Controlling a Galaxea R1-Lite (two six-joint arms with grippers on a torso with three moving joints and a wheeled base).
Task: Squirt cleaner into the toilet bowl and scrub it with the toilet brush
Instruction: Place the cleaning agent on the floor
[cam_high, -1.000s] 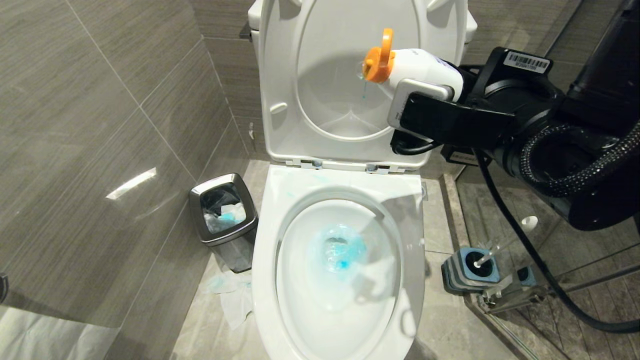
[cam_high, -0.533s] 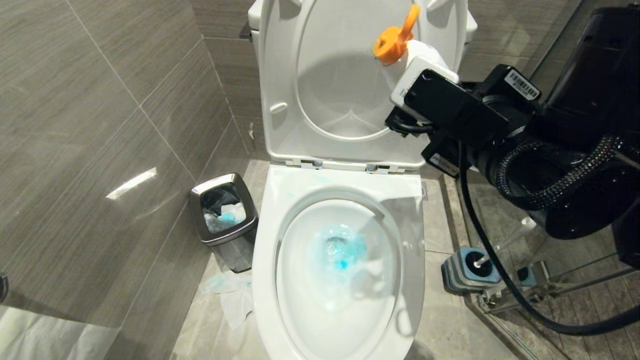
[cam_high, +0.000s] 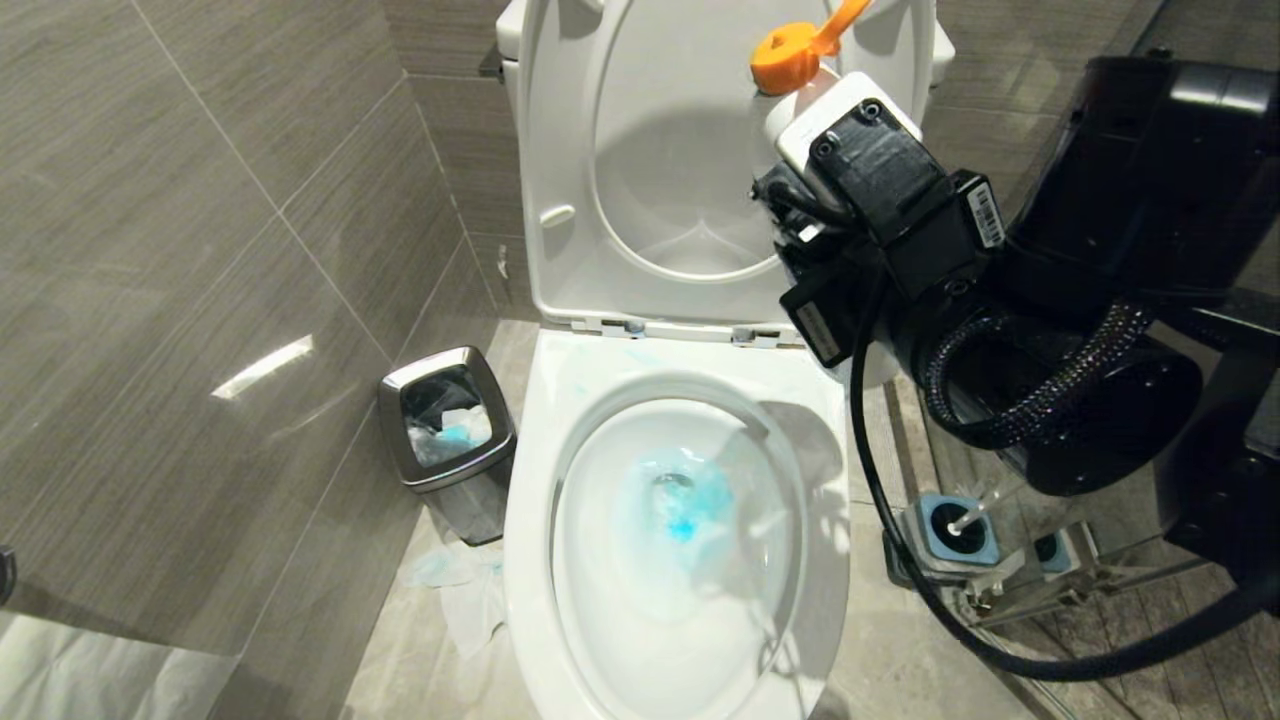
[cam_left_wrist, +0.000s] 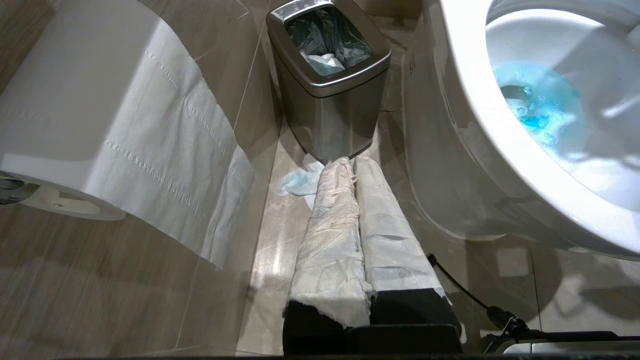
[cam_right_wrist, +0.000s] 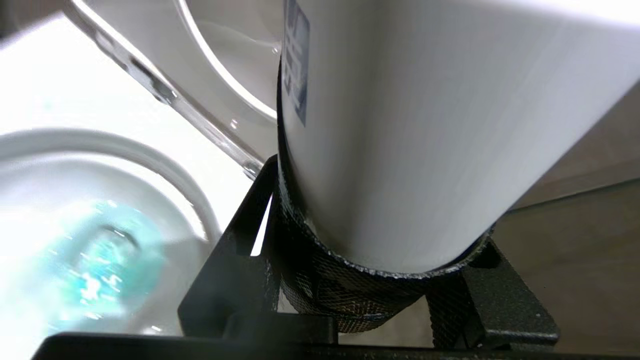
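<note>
My right gripper is shut on a white cleaner bottle with an orange cap. It holds the bottle in front of the raised lid, above the rim's back right, cap tilted upward. Turquoise cleaner tints the water in the white toilet bowl. The toilet brush stands in its blue-topped holder on the floor to the right, partly behind my arm. My left gripper, fingers wrapped in white cloth, hangs shut low beside the bowl's left side.
A steel bin stands on the floor left of the toilet, with crumpled tissue beside it. A toilet paper roll hangs on the left wall. Glass panels close off the right side behind the brush.
My right wrist has rolled, swinging the bottle from pointing sideways with a blue drip at the nozzle to cap-up near the top of the lid.
</note>
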